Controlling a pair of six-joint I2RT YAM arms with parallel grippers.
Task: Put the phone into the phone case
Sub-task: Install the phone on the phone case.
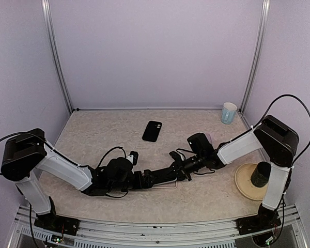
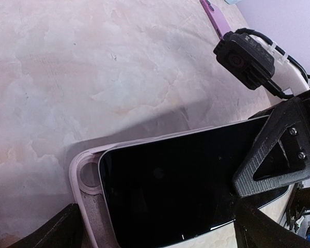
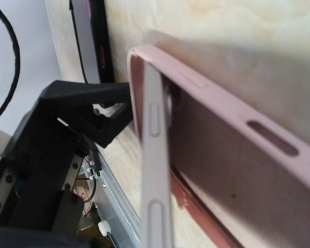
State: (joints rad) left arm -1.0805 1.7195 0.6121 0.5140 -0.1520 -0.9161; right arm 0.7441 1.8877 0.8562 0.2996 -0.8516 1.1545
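Note:
The pink phone case (image 2: 85, 175) lies on the table between both arms, a thin strip of it (image 1: 165, 185) showing in the top view. The phone (image 2: 175, 191), dark screen up, rests slanted in it, its camera-hole end partly seated. In the right wrist view the phone's pale side edge (image 3: 154, 155) rises out of the case (image 3: 237, 155). My right gripper (image 1: 178, 170) is shut on the phone's far end, one finger (image 2: 274, 155) lying over the screen. My left gripper (image 2: 160, 232) is open, its fingers straddling case and phone.
A black phone-shaped object (image 1: 152, 130) lies further back on the table. A pale blue mug (image 1: 229, 112) stands at the back right. A beige plate (image 1: 244, 181) with a dark cup (image 1: 260, 174) sits beside the right arm's base. A pink strip (image 2: 214, 18) lies behind the right wrist.

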